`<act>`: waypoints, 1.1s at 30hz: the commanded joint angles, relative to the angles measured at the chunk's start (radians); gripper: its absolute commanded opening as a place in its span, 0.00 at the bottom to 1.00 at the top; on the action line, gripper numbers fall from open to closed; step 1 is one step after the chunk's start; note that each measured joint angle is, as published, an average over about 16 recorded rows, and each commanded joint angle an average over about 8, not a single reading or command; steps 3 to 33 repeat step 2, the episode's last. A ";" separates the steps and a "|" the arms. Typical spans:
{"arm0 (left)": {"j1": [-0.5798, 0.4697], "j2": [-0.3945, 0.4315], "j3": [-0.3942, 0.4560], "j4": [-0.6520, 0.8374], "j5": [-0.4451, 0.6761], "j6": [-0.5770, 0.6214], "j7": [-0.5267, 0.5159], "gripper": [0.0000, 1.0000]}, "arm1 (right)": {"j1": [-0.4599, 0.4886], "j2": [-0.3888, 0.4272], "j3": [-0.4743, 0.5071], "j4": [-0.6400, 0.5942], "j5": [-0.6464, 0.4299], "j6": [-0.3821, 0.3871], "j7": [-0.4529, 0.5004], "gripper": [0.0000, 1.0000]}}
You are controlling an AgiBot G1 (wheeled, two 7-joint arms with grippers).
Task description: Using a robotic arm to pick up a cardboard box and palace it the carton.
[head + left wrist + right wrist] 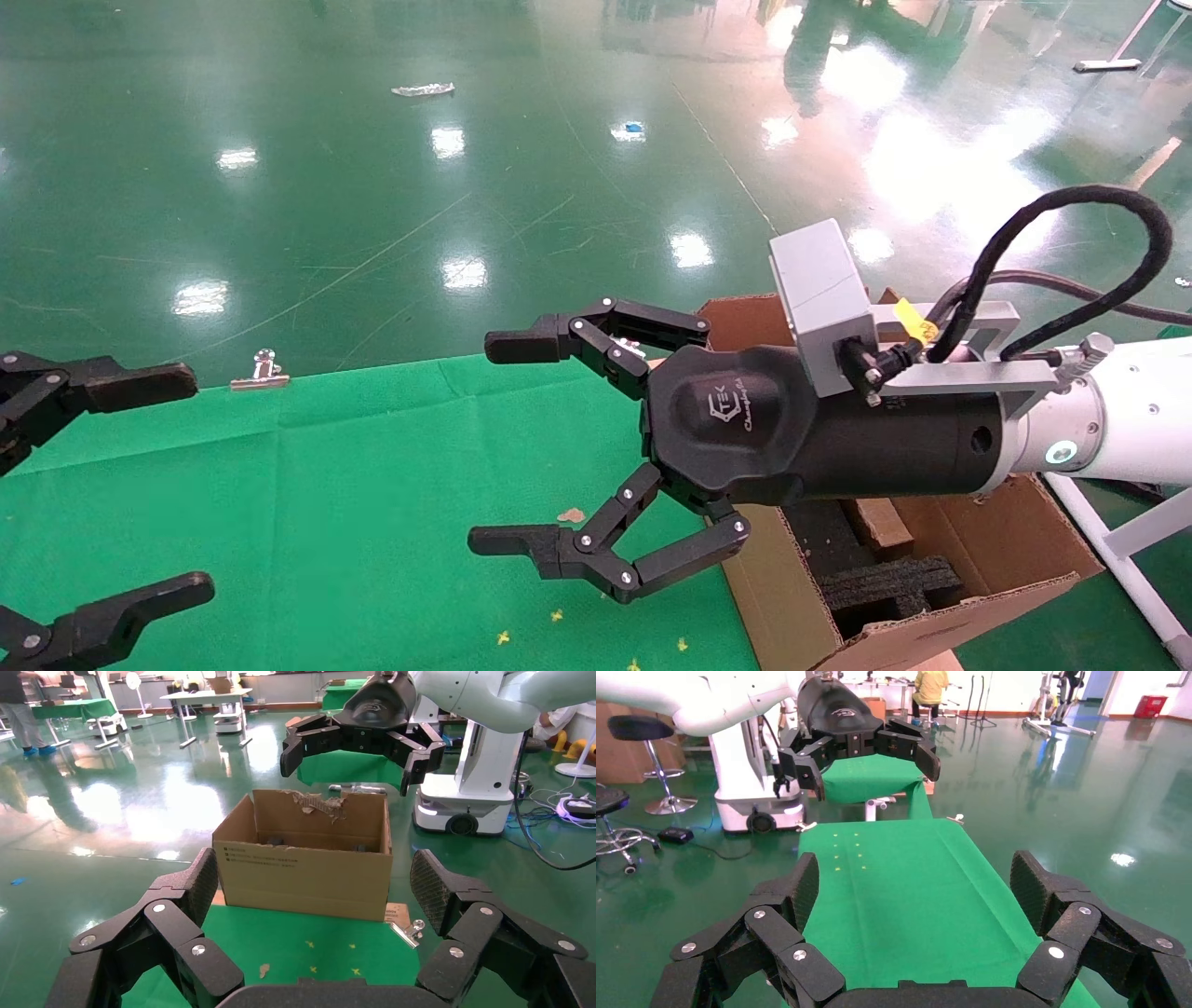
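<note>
The carton stands at the table's right end, open, with black foam inserts inside. It also shows in the left wrist view. A slim brown cardboard piece lies inside the carton beside the foam; I cannot tell for sure that it is the cardboard box. The robotic arm's right gripper is open and empty. It hovers over the green cloth just left of the carton and also shows in the left wrist view. My left gripper is open and empty at the far left.
The green cloth covers the table and carries small yellow marks. A metal binder clip sits on its far edge. The shiny green floor lies beyond. A white frame stands right of the carton.
</note>
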 commanded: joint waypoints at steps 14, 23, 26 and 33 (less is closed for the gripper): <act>0.000 0.000 0.000 0.000 0.000 0.000 0.000 1.00 | 0.000 0.000 0.000 0.000 0.000 0.000 0.000 1.00; 0.000 0.000 0.000 0.000 0.000 0.000 0.000 1.00 | 0.000 0.000 0.000 0.000 0.000 0.000 0.000 1.00; 0.000 0.000 0.000 0.000 0.000 0.000 0.000 1.00 | 0.000 0.000 0.000 0.000 0.000 0.000 0.000 1.00; 0.000 0.000 0.000 0.000 0.000 0.000 0.000 1.00 | 0.000 0.000 0.000 0.000 0.000 0.000 0.000 1.00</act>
